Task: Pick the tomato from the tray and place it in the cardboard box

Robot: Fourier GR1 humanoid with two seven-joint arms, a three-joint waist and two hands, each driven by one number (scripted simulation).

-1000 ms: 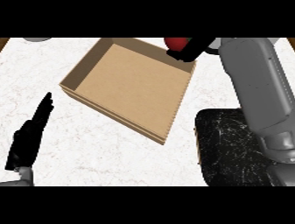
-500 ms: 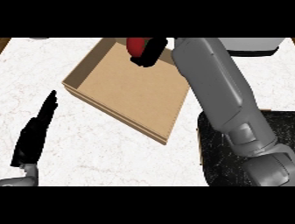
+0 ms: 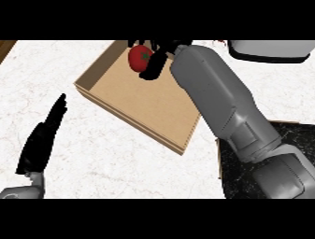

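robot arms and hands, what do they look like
Both forearms are smooth grey shells in rounded, jointed segments; the right forearm is bulky, and only a grey cuff of the left shows. The left hand and right hand are matte black, with slim fingers. No cables or markings show.

The right forearm rises from the lower right of the frame and slants up toward the top centre, grey and thick, filling much of the right half. Its black right hand (image 3: 154, 59) sits at the upper centre, fingers curled downward round a red tomato (image 3: 140, 59). The left hand (image 3: 44, 140) lies at the lower left, fingers straight and together, pointing up and slightly right.
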